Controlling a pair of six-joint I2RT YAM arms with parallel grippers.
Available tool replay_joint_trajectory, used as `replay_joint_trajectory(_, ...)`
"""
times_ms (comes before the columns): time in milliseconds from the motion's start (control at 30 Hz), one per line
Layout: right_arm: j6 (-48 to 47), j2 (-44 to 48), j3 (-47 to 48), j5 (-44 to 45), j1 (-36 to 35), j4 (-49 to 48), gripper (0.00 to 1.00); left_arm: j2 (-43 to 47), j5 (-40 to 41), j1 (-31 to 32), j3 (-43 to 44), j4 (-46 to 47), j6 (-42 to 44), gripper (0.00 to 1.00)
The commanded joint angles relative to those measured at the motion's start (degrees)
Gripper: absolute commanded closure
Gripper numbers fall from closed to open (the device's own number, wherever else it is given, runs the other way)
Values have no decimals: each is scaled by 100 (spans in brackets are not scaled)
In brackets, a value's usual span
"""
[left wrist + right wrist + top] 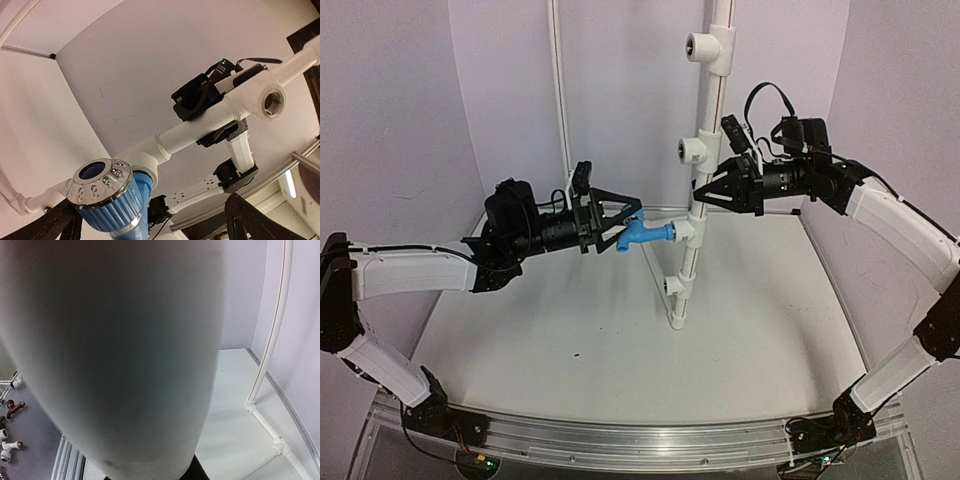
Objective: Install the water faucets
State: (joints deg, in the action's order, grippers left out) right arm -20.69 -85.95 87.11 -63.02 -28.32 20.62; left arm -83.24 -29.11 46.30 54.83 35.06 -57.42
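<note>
From above, the blue faucet (645, 235) stands out sideways from a tee fitting (682, 230) low on the upright white pipe (705, 120), clear of the worktop (750, 330), one end in the tee's mouth. The left hand (628, 228) is spread wide on either side of the faucet's free end and grips nothing. The left wrist camera shows this from close in: the faucet's ribbed blue knob (102, 192), with its silvery cap, lies between the two black fingers (60, 225). It is just beside one finger and well apart from the other; whether the near one touches it I cannot tell. The same view shows another tee (272, 102) further along the pipe, its threaded mouth open. The right hand (705, 190) is clamped shut on the upright pipe above the faucet, between two tees. Its own camera is so close that the blurred pipe (115, 350) fills most of the frame and hides the fingers. Only that view shows some small loose fittings (11, 427) at its left edge, and the foot of a thin white pipe (272, 325) by the wall.
</note>
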Motion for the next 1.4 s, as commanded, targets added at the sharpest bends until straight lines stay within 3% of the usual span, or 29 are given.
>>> replay_joint_trajectory(0,842,-118,57,112,-38,680,100,267,-64,1,154,52,1858,6)
replay_joint_trajectory(300,910,-116,83,146,-39,674,100,343,-689,1,257,-111,3950,12)
replay_joint_trajectory(667,1145,-216,159,288,-39,663,100,595,-1208,9,701,-1446,5984,16)
replay_joint_trajectory(967,1251,-253,181,301,-40,654,100,754,-1245,71,915,-1921,6733,18)
replay_joint_trajectory(1367,1480,-365,255,385,-38,645,100,598,-889,819,1478,-3316,7866,35)
